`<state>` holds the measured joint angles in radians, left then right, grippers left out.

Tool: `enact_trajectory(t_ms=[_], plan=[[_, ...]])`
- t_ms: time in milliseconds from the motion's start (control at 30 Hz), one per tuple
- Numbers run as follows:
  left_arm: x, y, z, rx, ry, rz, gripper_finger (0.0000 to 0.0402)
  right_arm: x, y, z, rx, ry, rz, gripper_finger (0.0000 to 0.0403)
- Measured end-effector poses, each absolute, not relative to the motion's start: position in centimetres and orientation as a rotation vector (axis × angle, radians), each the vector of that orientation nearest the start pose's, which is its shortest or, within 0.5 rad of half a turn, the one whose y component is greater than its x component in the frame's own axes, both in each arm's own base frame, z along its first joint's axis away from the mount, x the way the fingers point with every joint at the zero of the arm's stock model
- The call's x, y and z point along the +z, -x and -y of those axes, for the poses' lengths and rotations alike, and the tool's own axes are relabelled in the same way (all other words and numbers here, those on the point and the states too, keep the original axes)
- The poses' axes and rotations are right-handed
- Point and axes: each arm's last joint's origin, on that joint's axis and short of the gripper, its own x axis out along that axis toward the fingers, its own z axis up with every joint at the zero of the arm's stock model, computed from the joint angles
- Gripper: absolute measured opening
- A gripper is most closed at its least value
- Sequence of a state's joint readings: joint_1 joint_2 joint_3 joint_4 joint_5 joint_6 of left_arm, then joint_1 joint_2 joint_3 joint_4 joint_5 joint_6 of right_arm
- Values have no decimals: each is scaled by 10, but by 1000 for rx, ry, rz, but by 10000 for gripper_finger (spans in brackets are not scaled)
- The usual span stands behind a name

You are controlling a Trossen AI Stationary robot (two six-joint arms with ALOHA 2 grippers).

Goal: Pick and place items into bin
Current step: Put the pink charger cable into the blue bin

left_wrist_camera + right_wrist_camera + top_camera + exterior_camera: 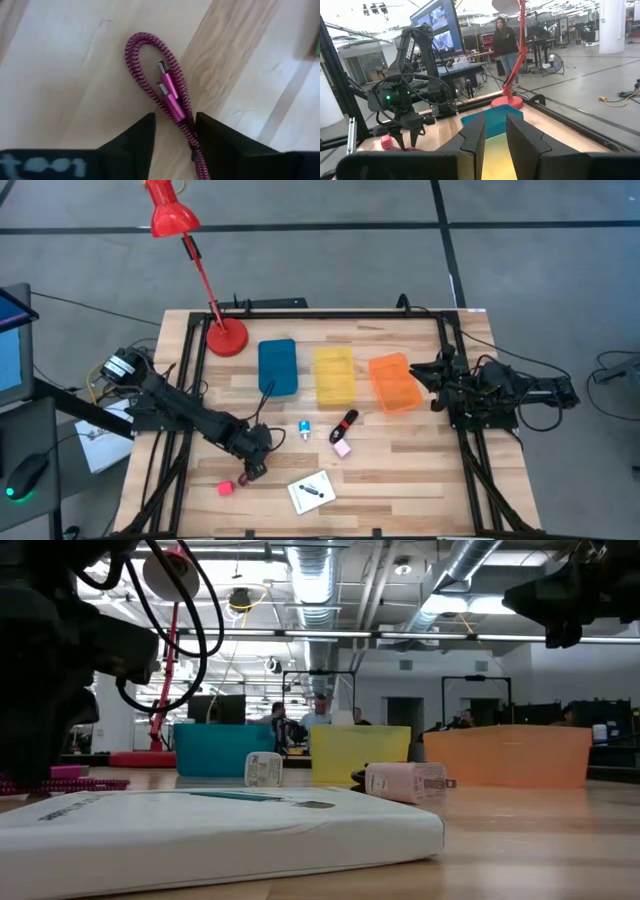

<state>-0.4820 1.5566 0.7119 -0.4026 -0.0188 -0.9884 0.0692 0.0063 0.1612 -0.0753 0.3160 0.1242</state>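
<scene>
Nearby, pink block (342, 448), blue-and-white plug adapter and white card (311, 491) flank the cord (167, 87).

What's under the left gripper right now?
The left gripper hangs open over the looped pink braided cord, its two plugs lying on bare wood. The cord's tail runs between the fingers and out of view, so where it ends is hidden.

Your high view looks straight down on the whole bench (420, 470). Your low view sits at bench level, facing the room. Both share the three bins. Your left wrist view looks closely down; your right wrist view faces across.
</scene>
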Motion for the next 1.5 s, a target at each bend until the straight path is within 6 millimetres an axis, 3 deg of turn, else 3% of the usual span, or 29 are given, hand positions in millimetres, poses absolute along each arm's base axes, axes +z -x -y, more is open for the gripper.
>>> enact_trajectory(t_ms=[233, 400, 567, 700, 867, 1033, 1300, 1400, 1500], plan=[[132, -223, 115, 242, 448, -1278, 15, 210, -84, 3, -242, -139, 93, 70], [141, -235, 112, 289, 383, -1217, 8, 210, -84, 3, -242, -139, 94, 70], [192, -262, 110, 358, 211, -1104, 5, 210, -84, 3, -241, -139, 94, 70], [241, -275, 95, 497, -10, -1045, 3, 210, -84, 3, -241, -140, 94, 70], [273, -283, 56, 620, -194, -1087, 2, 210, -84, 3, -241, -156, 96, 70], [267, -290, -4, 728, -183, -1153, 1, 210, -84, 3, -240, -173, 98, 70], [257, -293, -97, 732, 286, -1036, 4, 210, -84, 3, -240, -173, 98, 70], [260, -291, -118, 765, 364, -962, 9, 210, -84, 3, -240, -173, 98, 70], [252, -286, -127, 747, 495, -983, 10, 210, -84, 3, -240, -173, 98, 70]])
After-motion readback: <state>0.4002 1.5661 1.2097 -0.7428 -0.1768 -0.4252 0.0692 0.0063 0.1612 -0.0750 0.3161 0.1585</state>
